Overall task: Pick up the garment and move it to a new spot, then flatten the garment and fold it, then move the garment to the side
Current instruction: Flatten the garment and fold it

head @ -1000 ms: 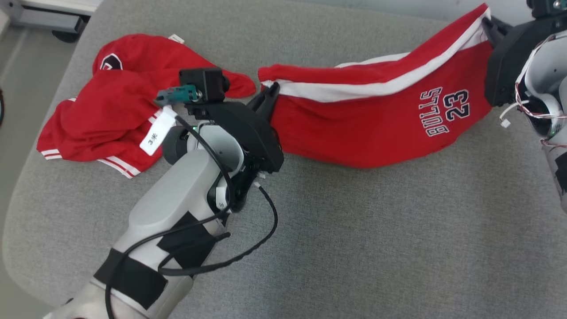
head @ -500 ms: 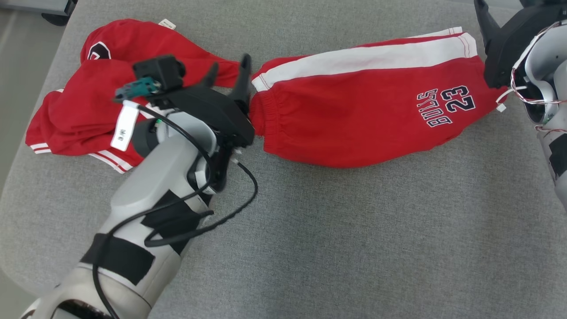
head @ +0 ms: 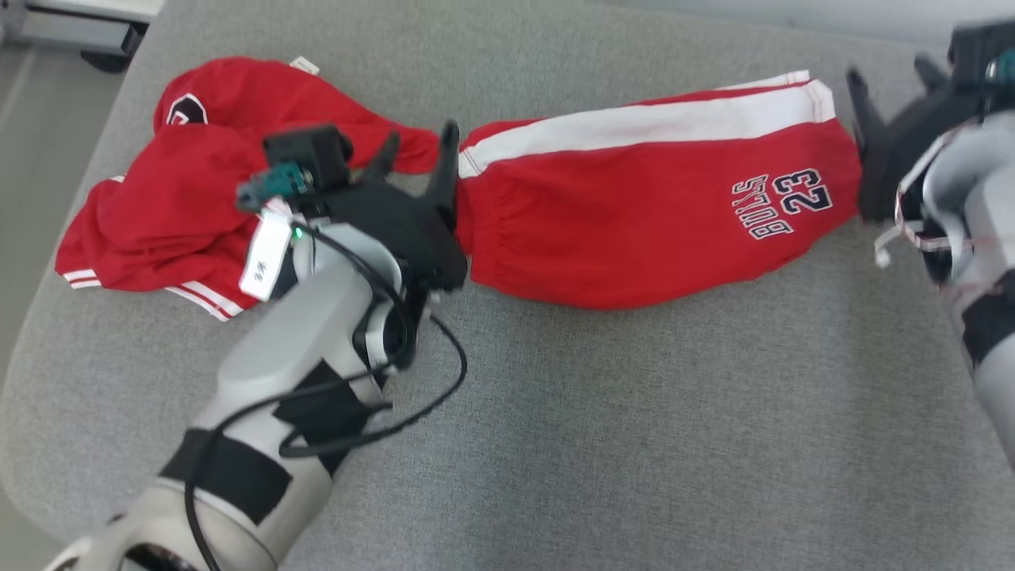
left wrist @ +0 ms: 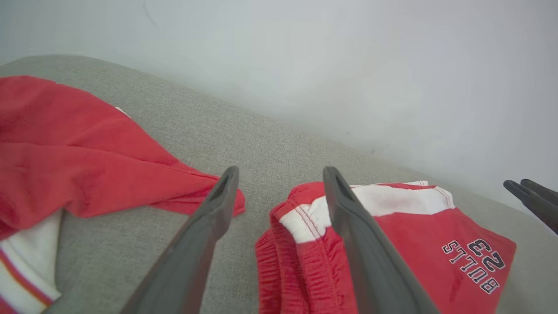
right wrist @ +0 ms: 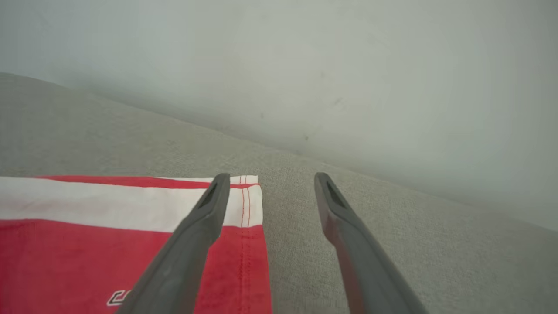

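- Garment (head: 634, 222): 1 pair of red shorts lies flat across the upper middle of the head view, on the grey padded surface (head: 634, 412).
- A white stripe (head: 634, 127) runs along its upper edge. The print "BULLS 23" (head: 781, 205) sits towards its right end, reading sideways, from bottom to top.
- The gathered waistband (head: 468, 214) forms the left end and the leg hem the right end. The lower edge bows downward.
- Left gripper (head: 420, 135): jaws spread wide, nothing between them. It sits at the waistband end, fingers pointing up the frame.
- In the left wrist view the left gripper (left wrist: 281, 171) straddles bare grey surface, with the waistband (left wrist: 279, 261) at lower centre. 1 finger overlaps the garment (left wrist: 436, 244); contact with the cloth cannot be confirmed.
- Right gripper (head: 888, 70): jaws wide apart and empty, at the upper right of the head view, just beside the leg hem. This part of the picture is blurred.
- In the right wrist view the right gripper (right wrist: 272, 176) stands over the hem corner. 1 finger crosses the garment (right wrist: 87, 253) at lower left, the other lies over bare surface.
- The right arm's dark fingers (left wrist: 527, 196) show at the right edge of the left wrist view.
- Second red garment (head: 206, 182): crumpled at the upper left of the head view, partly behind the left arm. It lies near the shorts, and also at the left of the left wrist view (left wrist: 65, 165).
- Left forearm: a black cable (head: 444, 381) loops off it, and a white tag (head: 264, 266) hangs near the wrist.
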You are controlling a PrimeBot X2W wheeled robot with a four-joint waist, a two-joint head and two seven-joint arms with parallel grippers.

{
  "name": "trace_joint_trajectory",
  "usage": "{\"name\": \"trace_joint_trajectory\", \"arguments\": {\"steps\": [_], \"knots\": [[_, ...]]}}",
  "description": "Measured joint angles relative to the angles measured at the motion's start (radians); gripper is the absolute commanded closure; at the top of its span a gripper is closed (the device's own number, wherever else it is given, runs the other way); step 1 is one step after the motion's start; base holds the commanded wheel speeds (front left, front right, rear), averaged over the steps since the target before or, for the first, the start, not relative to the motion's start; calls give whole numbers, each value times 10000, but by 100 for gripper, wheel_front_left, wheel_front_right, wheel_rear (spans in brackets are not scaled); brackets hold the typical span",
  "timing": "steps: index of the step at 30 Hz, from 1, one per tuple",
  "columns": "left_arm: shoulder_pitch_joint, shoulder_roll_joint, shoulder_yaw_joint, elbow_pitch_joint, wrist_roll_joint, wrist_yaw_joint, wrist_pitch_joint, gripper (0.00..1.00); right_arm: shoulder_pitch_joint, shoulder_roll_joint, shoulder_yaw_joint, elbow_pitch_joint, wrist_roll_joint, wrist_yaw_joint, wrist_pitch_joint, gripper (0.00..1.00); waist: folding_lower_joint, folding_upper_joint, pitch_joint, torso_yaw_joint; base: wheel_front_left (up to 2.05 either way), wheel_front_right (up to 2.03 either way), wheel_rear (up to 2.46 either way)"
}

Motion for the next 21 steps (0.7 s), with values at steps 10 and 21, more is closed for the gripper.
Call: {"name": "trace_joint_trajectory", "arguments": {"steps": [10,21], "knots": [[1455,19,-619,247,-138,-299,17,0,1664,-134,33,543,96,228,-508,0,-1,-1,-1145,-130,0,0,0],[2470,54,-1356,669,-67,-732,347,0,3080,662,105,834,439,353,-679,0,-3,-2,-2395,-418,0,0,0]]}}
